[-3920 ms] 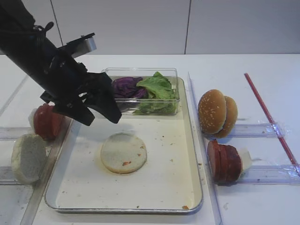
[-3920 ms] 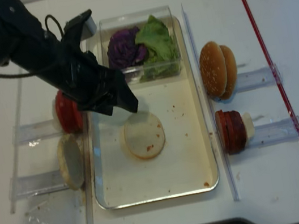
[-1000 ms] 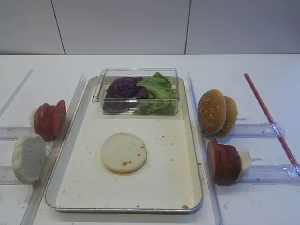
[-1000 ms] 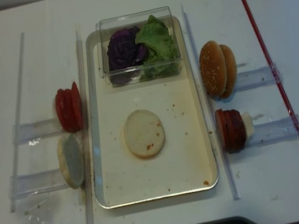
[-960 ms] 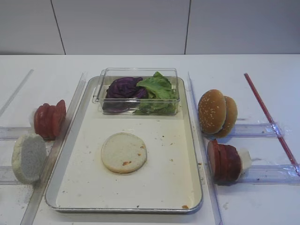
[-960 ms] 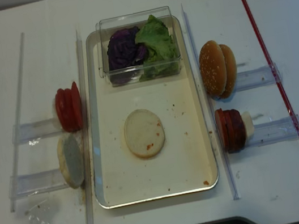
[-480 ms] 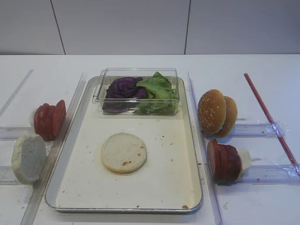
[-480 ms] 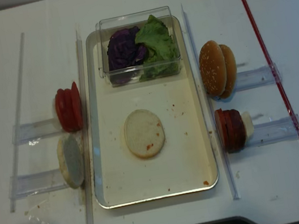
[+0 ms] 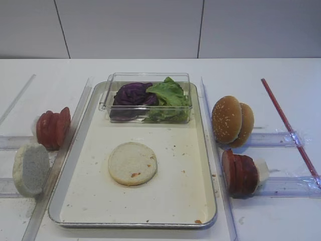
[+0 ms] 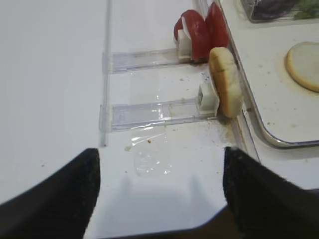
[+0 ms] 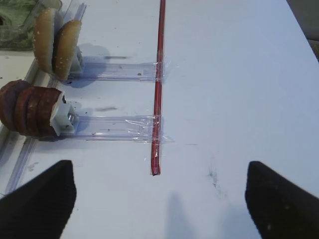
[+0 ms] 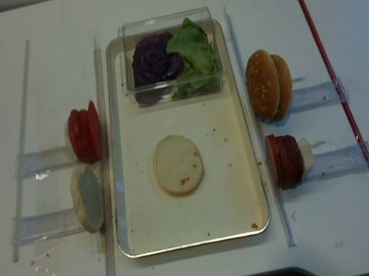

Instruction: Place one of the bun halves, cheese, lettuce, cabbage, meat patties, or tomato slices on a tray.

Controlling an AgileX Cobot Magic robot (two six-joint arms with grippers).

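A flat cream bun half (image 9: 132,163) lies in the middle of the tray (image 9: 133,225). A second bun half (image 9: 31,168) stands on edge left of the tray, below the tomato slices (image 9: 51,128). Lettuce (image 9: 168,95) and cabbage (image 9: 131,94) fill a clear box at the tray's far end. Meat patties (image 9: 239,173) stand on the right. No cheese shows. My left gripper (image 10: 159,194) is open over bare table near the front left edge, holding nothing. My right gripper (image 11: 159,199) is open and empty just short of the red strip's (image 11: 158,84) near end.
Two sesame bun tops (image 9: 232,121) stand on edge right of the tray. Clear plastic rails (image 12: 40,162) with white stops hold the food on both sides. A scrap of clear film (image 10: 152,162) lies ahead of the left gripper. The table's front edge (image 10: 199,231) is close.
The left arm has left its place above the tray and pulled back toward the front left corner. Over the last second it has slid further out of the overhead view.
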